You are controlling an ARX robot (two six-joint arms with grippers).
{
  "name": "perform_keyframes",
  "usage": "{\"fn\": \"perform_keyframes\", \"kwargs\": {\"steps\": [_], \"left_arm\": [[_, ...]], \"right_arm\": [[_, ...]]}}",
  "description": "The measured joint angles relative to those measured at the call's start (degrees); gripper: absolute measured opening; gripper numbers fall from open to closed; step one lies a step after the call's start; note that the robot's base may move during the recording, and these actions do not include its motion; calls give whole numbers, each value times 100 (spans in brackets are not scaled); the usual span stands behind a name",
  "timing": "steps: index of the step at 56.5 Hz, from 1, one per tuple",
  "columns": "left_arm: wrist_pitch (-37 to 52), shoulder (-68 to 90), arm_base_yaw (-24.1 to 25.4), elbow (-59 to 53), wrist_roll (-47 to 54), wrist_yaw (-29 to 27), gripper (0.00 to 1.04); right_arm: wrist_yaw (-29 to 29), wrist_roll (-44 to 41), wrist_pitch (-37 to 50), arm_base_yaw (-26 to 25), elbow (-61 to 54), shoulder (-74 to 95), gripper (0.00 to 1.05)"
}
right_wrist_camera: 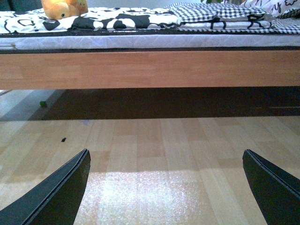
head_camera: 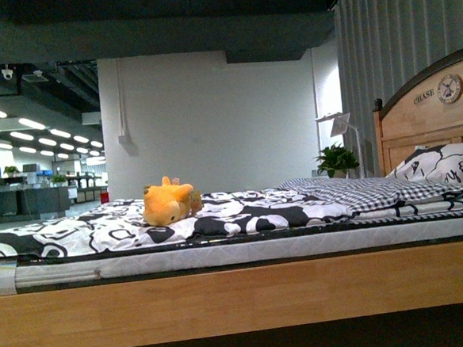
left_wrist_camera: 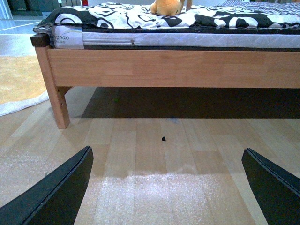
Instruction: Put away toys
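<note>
While atop the bed (head_camera: 224,293), plush toy (head_camera: 170,203) far from left hand (left_wrist_camera: 167,157) and right hand (right_wrist_camera: 166,157), both splayed.

Through the wrist cameras all I see of my rig is the left gripper (left_wrist_camera: 167,149): two matte black fingers (left_wrist_camera: 56,197), flat-sided, tapering like wedges to narrow tips, a thin paler line tracing each inner edge; the right gripper (right_wrist_camera: 166,151) shows the same black, finely grained, wedge-shaped pair.
</note>
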Motion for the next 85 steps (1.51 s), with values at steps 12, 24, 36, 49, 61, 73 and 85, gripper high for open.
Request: {"fn": "perform_keyframes", "kwargs": {"steps": [12, 24, 36, 49, 61, 73, 85], "left_arm": [[0, 0, 0, 0, 0, 0, 98], [0, 0, 0, 0, 0, -2, 98], [0, -2, 0, 0, 0, 0, 98], [0, -2, 0, 0, 0, 0, 98], [0, -2, 0, 0, 0, 4, 98], [0, -2, 0, 0, 0, 9, 98], [0, -4, 0, 0, 2, 13, 98]], "right_arm": [[0, 0, 0, 0, 0, 0, 98], [-2, 0, 0, 0, 0, 0, 98], [0, 2, 0, 0, 0, 0, 98], [0, 0, 0, 0, 0, 0, 98], [-2, 0, 0, 0, 0, 0, 98], [0, 0, 0, 0, 0, 2, 98], [0, 2, 0, 0, 0, 0, 98]]}}
